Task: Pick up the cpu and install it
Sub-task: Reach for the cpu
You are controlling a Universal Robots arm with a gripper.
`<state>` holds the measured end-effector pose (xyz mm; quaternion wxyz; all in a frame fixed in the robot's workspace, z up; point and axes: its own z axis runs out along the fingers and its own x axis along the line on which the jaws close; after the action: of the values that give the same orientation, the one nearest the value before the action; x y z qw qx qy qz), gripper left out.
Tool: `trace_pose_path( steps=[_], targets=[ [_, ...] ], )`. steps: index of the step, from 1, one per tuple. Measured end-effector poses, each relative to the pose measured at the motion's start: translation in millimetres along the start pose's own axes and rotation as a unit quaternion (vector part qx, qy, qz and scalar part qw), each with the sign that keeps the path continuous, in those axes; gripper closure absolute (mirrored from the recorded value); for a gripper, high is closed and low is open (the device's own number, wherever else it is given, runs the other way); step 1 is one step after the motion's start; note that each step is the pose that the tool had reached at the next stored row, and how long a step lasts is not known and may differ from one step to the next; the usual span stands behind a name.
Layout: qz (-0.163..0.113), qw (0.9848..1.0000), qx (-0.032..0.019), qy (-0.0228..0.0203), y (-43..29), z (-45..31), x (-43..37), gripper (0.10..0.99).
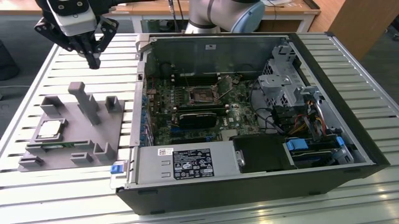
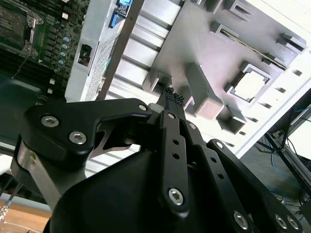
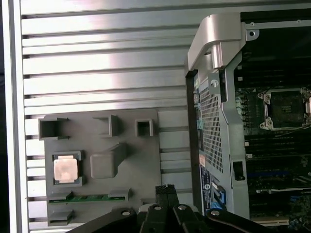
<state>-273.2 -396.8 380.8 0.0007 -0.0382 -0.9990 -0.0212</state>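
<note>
- I saw gripper (image 1: pixel 93 60) closed on nothing, hovering over table (image 1: pixel 37 77) nr PC case (image 1: pixel 262 189).
- CPU (image 1: pixel 51 129) sat in grey fixture (image 1: pixel 115 128) pocket, well apart from gripper.

The fixture (image 1: pixel 78 133) sits on the table (image 1: pixel 37 196) at the exterior view's left. The computer case (image 1: pixel 249 191) lies open just beside it, at the exterior view's right. The cpu (image 1: pixel 51 129) rests in a recess on the fixture's left part, with the memory strip (image 1: pixel 59 146) in a slot on its near side. The socket (image 1: pixel 203 94) lies inside the case, on the far side of the power supply (image 1: pixel 187 164). The gripper (image 1: pixel 94 63) hangs above the table beyond the fixture's far edge.
</note>
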Motion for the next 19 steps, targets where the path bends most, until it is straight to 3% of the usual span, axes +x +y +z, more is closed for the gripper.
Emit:
trace_pose_path(
  steps=[19],
  targets=[
    [0.000, 1.0000, 0.0003, 0.0042, -0.6, 2.3, 18.6, 0.980]
  ],
)
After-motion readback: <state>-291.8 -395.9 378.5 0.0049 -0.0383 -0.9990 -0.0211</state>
